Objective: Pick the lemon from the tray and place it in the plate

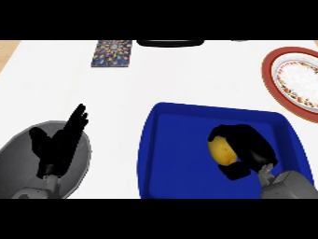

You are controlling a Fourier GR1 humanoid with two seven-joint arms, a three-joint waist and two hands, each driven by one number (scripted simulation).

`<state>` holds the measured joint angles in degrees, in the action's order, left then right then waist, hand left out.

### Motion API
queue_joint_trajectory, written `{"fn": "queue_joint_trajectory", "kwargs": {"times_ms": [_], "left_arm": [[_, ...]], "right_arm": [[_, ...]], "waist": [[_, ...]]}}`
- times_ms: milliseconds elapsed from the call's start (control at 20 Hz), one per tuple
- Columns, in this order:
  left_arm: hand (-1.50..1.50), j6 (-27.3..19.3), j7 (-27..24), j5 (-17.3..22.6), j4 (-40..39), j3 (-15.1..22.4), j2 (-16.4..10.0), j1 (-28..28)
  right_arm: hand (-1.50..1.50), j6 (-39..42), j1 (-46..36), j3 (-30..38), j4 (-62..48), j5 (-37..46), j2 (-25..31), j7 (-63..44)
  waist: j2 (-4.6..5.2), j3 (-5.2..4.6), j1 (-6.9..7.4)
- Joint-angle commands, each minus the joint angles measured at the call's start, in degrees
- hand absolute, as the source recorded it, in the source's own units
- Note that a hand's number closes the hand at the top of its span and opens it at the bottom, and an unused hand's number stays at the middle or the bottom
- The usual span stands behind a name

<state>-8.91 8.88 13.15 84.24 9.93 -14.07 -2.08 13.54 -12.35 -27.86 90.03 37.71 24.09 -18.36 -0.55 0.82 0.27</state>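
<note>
— Lemon (220,148) gripped?
— Yes. Fingers (228,130) of the right hand (258,147) curl round it, within the tray (182,154).
— What's left?
— 2 steps, I judge: lifting it, then carrying it to the plate (302,81) at 2 o'clock. Left hand (54,144) rests open at 8 o'clock.

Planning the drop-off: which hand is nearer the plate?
Right. The right hand, curled round the lemon in the tray, sits below-left of the plate; the left hand rests open over the grey bowl, far left.
</note>
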Motion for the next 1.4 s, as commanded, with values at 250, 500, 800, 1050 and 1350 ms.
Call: {"fn": "queue_joint_trajectory", "kwargs": {"times_ms": [250,500,800,1050,1350], "left_arm": [[0.00,-2.3,2.3,-2.2,-3.8,2.0,4.6,1.2],[0.00,0.8,2.1,-0.7,-3.7,-0.3,2.1,2.4],[0.00,1.3,1.7,-0.7,-1.6,-0.2,2.0,4.2],[0.00,0.5,2.1,-1.4,-1.1,0.0,3.1,4.1],[0.00,2.4,-0.5,-1.1,-4.5,-1.1,3.0,3.9]], "right_arm": [[1.50,-5.0,2.9,-1.5,0.7,7.0,-2.1,1.3],[1.50,-4.1,7.2,-2.7,8.3,10.5,-4.8,-10.2],[1.50,-20.5,10.8,-2.4,18.7,14.9,-8.1,-4.3],[1.50,-27.1,14.8,4.9,25.1,13.7,-6.9,-3.4],[1.50,-31.5,13.5,14.9,26.0,5.7,-10.4,-4.5]], "waist": [[0.54,-0.82,-0.56],[0.44,-0.87,-0.88],[0.21,-0.83,-1.37],[0.33,-0.80,-1.58],[0.74,-0.80,-1.05]]}}
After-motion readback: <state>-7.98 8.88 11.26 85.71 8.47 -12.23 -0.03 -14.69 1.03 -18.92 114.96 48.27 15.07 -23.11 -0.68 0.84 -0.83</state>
